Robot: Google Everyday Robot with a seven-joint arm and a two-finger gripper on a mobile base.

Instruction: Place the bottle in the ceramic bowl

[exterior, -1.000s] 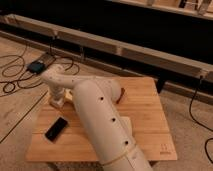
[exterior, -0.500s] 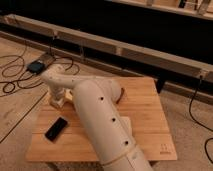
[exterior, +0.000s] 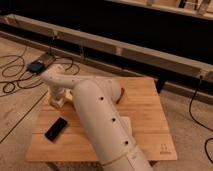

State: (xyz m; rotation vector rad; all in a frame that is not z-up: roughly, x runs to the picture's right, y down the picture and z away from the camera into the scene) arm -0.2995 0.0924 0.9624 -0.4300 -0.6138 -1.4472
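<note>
My white arm [exterior: 102, 125] stretches across the wooden table [exterior: 145, 115] from the front right to the far left. The gripper [exterior: 57, 100] hangs at the arm's end, low over the table's far left corner. The bottle is not in view; it may be behind the arm or the gripper. No dark bowl shows whole. A small dark reddish sliver [exterior: 121, 93] peeks out from behind the arm's right side near the table's middle, and I cannot tell what it is.
A flat black rectangular object [exterior: 56, 128] lies on the table's front left. Cables [exterior: 12, 75] and a small dark box [exterior: 36, 66] lie on the floor to the left. A long dark barrier with a rail [exterior: 135, 50] runs behind the table.
</note>
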